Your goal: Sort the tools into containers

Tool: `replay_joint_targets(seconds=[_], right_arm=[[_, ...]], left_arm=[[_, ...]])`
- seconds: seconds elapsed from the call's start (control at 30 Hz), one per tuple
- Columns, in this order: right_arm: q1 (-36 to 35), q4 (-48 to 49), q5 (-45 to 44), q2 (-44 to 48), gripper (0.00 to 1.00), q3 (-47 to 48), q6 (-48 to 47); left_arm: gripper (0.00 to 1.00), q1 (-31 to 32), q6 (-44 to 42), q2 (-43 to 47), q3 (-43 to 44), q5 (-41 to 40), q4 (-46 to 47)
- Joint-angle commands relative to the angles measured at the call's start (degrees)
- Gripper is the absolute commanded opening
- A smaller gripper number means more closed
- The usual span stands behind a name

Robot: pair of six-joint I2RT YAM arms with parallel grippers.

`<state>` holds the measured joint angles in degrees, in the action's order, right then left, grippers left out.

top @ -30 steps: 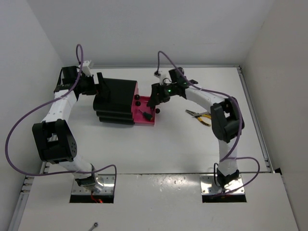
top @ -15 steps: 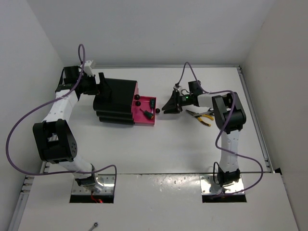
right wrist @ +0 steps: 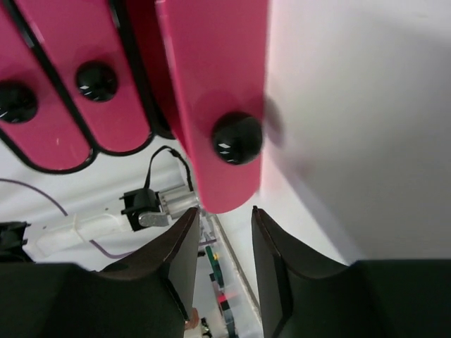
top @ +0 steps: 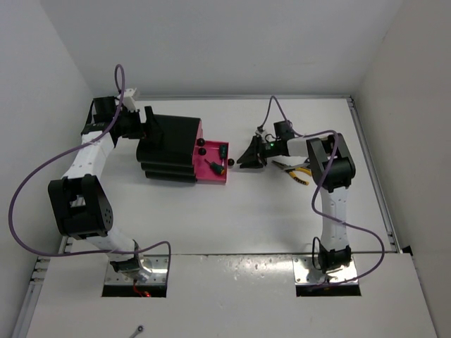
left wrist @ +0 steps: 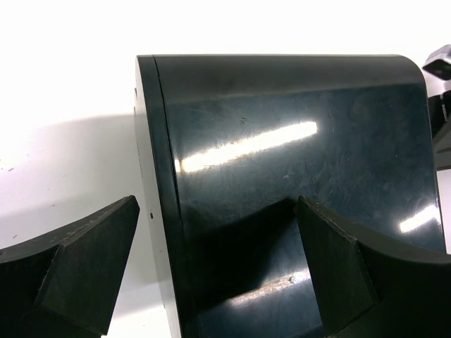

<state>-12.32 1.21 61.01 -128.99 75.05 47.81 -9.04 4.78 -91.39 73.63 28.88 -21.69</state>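
The black cabinet (top: 168, 144) stands at the back left, its lowest pink drawer (top: 220, 177) pulled out to the right. A green-handled screwdriver (top: 221, 150) lies in that drawer beside a small dark thing I cannot make out. Yellow-handled pliers (top: 297, 171) lie on the table to the right. My right gripper (top: 243, 160) is open and empty, low, just right of the drawer, facing its black knob (right wrist: 237, 137); it also shows in the right wrist view (right wrist: 222, 220). My left gripper (top: 146, 125) is open astride the cabinet's left edge. I see no scissors clearly.
Two shut pink drawers with black knobs (right wrist: 96, 79) sit above the open one. White walls close the table at the back and sides. A raised rail (top: 368, 162) runs along the table's right edge.
My right gripper has drawn back to the right from over the open drawer and dropped low. The green-handled screwdriver now lies in the drawer. The left arm has not moved.
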Motion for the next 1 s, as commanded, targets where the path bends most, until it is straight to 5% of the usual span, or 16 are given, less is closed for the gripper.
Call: replay_joint_targets(seconds=[0.0, 0.73, 0.97], right_arm=[[0.3, -1.6, -1.2, -2.0, 0.37, 2.5, -1.0], [-3.1, 4.1, 2.2, -9.8, 0.47, 10.0, 3.6], [-4.3, 7.7, 2.8, -10.3, 0.37, 10.6, 5.4]], left_arm=[[1.0, 0.8, -3.0, -1.9, -2.3, -3.7, -4.8], [1.0, 1.3, -3.0, -3.4, -2.3, -4.2, -4.8], [1.0, 1.3, -3.0, -4.0, -2.8, -4.2, -4.8]])
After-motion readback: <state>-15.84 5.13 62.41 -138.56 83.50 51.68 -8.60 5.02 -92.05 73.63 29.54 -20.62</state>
